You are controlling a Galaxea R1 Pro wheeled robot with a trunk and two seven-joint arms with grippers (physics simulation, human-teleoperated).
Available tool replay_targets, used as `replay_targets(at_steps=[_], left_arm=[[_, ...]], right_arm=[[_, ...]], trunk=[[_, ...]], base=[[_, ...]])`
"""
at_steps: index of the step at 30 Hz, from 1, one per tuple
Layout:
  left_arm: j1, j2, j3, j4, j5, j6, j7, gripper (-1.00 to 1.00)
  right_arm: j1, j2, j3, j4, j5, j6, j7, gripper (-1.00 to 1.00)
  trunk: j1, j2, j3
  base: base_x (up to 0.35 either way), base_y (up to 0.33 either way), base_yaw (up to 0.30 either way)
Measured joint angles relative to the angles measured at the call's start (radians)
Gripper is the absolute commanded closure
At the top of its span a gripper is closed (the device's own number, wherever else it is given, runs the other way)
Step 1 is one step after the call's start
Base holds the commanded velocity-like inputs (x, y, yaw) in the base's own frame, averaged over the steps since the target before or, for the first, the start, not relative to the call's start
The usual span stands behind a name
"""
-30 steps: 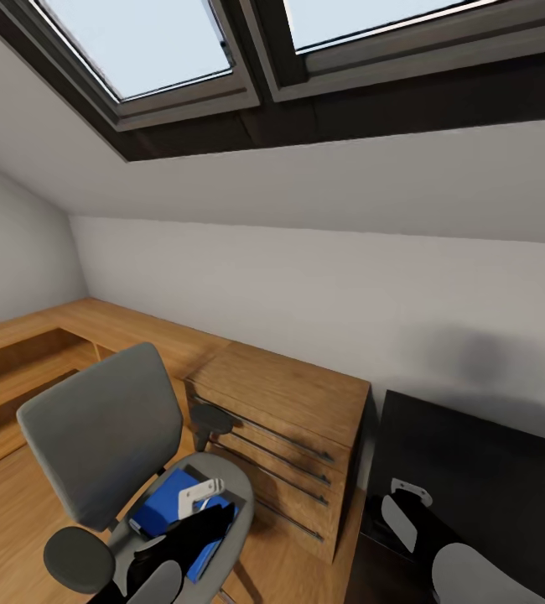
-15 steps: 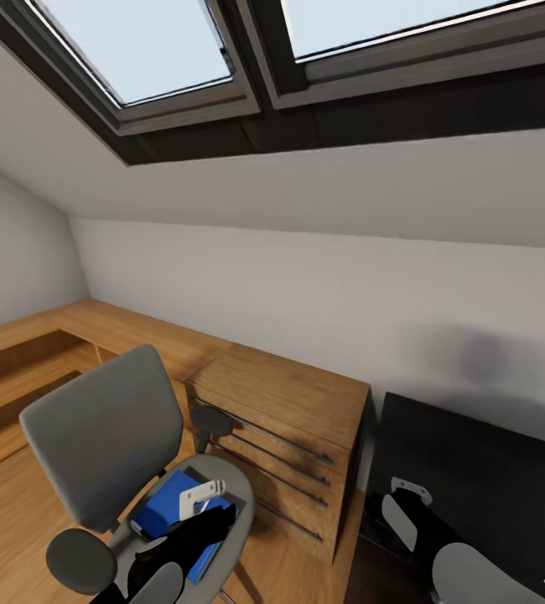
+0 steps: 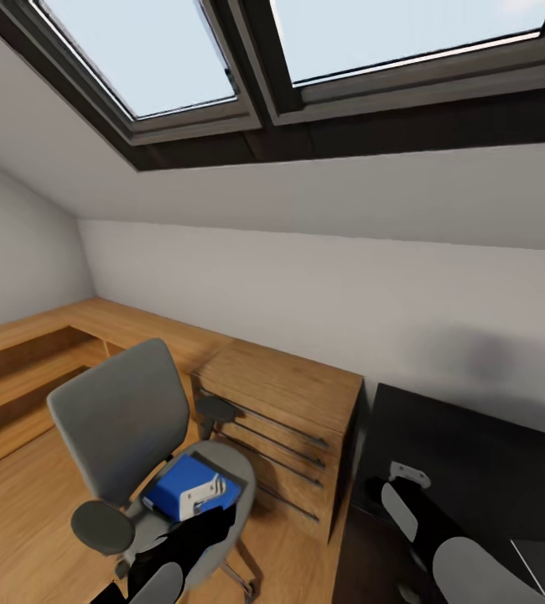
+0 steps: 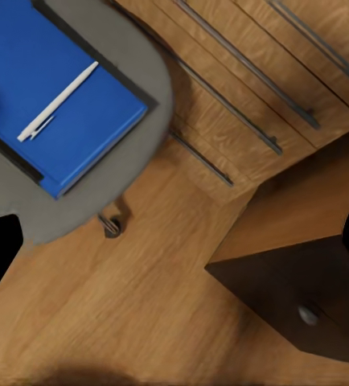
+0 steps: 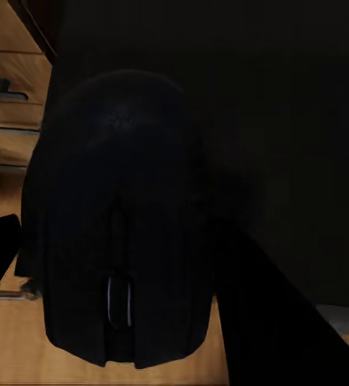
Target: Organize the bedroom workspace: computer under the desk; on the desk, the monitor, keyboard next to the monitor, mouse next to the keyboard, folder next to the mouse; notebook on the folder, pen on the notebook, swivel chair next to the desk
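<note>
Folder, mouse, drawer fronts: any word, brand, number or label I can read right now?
None can be read.
folder: plain blue cover, no label in view; the pen on it has no marking.
mouse: dark shell, no brand visible.
wooden drawer chest: bare fronts with bar handles, no text.

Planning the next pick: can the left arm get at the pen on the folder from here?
Probably yes. The pen lies bare on top of the folder on the swivel chair seat, nothing over it. The left tool hangs just above the folder, and its fingers look spread.
</note>
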Motion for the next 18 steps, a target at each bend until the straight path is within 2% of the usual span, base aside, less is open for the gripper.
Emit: replay_targets(at_steps=[5,9,12,13,14,16,18], left_arm=[[0.0,0.0,0.001,0.002,0.003,0.0,-0.001,-1.0],[0.0,0.0,0.001,0.002,0.002,0.0,-0.002,-1.0],[0.0,0.0,0.001,0.002,0.001,0.0,-0.002,-1.0],[0.0,0.0,0.001,0.002,0.001,0.0,-0.002,-1.0],[0.0,0.0,0.001,0.002,0.0,0.0,-0.002,-1.0],[0.0,0.001,0.002,0.002,-0.001,0.0,-0.002,-1.0],[0.0,0.001,0.002,0.002,-0.001,0.0,-0.001,-1.0]], right_arm=[[0.0,0.0,0.0,-0.005,0.0,0.0,0.0,1.0],[0.0,-0.001,0.0,-0.016,-0.001,0.0,0.0,1.0],[0.002,-0.004,-0.002,-0.071,-0.002,0.005,0.0,1.0],[0.005,-0.007,-0.002,-0.113,-0.001,0.008,0.0,1.0],[0.033,-0.01,-0.001,-0.225,0.0,0.015,-0.003,1.0],[0.082,-0.011,0.0,-0.328,-0.002,0.032,-0.012,1.0],[0.155,-0.012,0.001,-0.475,-0.002,0.061,-0.038,1.0]], trunk=[[-0.019,0.035,0.016],[-0.035,0.063,0.028],[-0.047,0.084,0.038],[-0.047,0.084,0.038],[-0.047,0.084,0.038],[-0.047,0.084,0.038],[-0.047,0.084,0.038]], base=[[-0.25,0.0,0.0],[-0.077,0.0,0.0],[-0.02,0.0,0.0],[-0.005,0.0,0.0],[-0.004,0.0,0.0],[-0.002,0.0,0.0],[-0.001,0.0,0.0]])
